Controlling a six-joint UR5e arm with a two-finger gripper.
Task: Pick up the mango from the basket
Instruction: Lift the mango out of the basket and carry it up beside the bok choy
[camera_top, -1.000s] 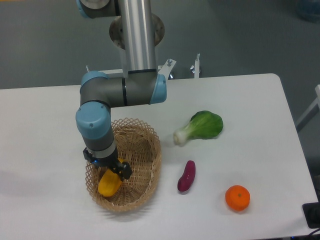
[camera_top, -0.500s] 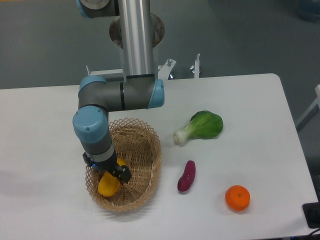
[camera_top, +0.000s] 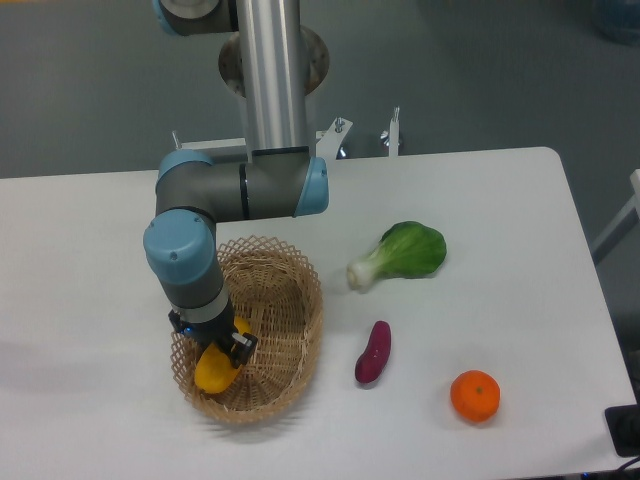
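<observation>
Mango (camera_top: 217, 368) — smooth oblong yellow-orange fruit — lies inside the oval tan woven wicker basket (camera_top: 295, 345), against its left wall. Black two-finger gripper (camera_top: 215, 347) reaches down into the basket, jaws apparently pinching the mango's upper end — judged ready for lifting.

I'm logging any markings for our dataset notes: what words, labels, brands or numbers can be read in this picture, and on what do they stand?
None can be read.
The arm, the gripper, the basket, the mango and the table show no legible text.
</observation>
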